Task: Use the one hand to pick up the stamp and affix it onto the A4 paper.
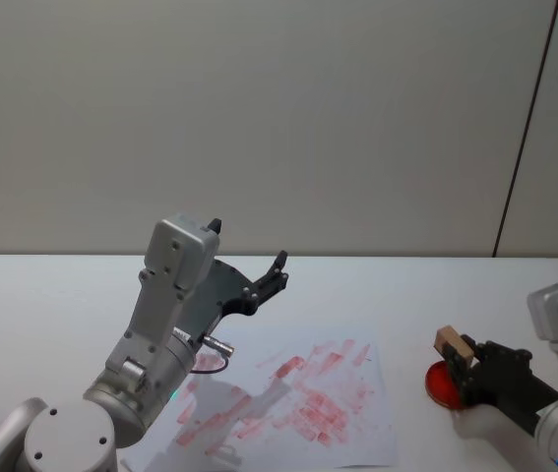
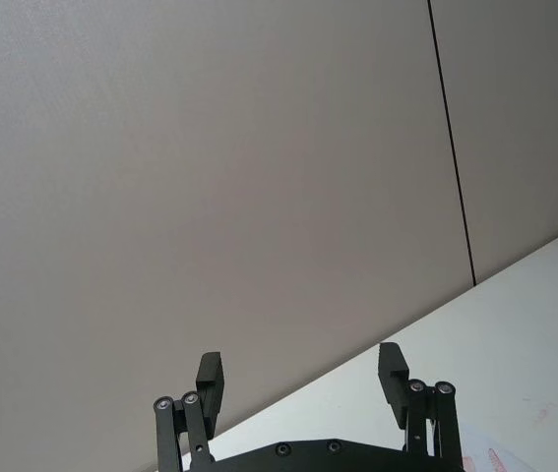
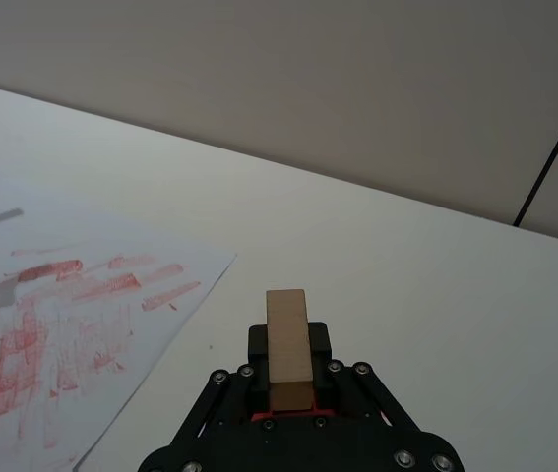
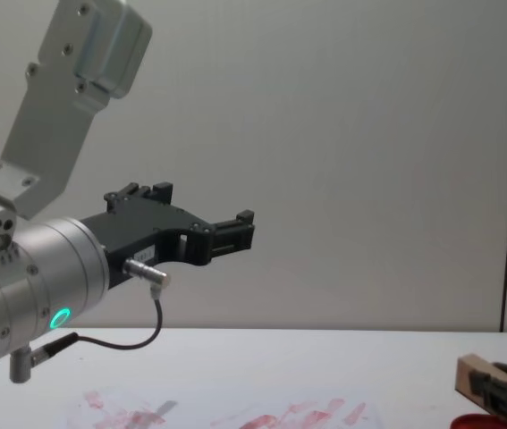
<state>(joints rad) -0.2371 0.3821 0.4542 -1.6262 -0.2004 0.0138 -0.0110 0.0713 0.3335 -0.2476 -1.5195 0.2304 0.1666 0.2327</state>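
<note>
Right claw (image 1: 464, 366): low at the right side of the tabletop (image 1: 42, 295), closed on the stamp, which sits clamped between its black fingers (image 3: 320, 339); in the chest view it shows at the lower right corner (image 4: 503, 386).
Stamp (image 1: 453, 348): a light tan wood block held in the right claw, its upper part sticking out past the fingertips; the right wrist view shows it upright between the two fingers (image 3: 288, 346), with a strip of red under its base.
Ink pad (image 1: 440, 383): flat, round and red, on the tabletop directly under the right claw and partly hidden by it; whether the stamp touches it cannot be told.
Paper (image 1: 298, 398): a white sheet covered in red and pink marks, flat on the tabletop between the two arms, its right edge near the ink pad but apart from it; seen also beside the claw in the right wrist view (image 3: 52, 324).
Left claw (image 1: 249, 264): raised above the tabletop at the left, over the paper's far left part, fingers spread wide with nothing between them (image 2: 303, 379); a green light glows on its silver wrist (image 4: 59, 317).
In the way: the left arm's shadow falls on the paper's left half; bare tabletop lies between the stamp and the sheet.
Background: a plain grey wall (image 1: 279, 118) with one dark vertical seam.
</note>
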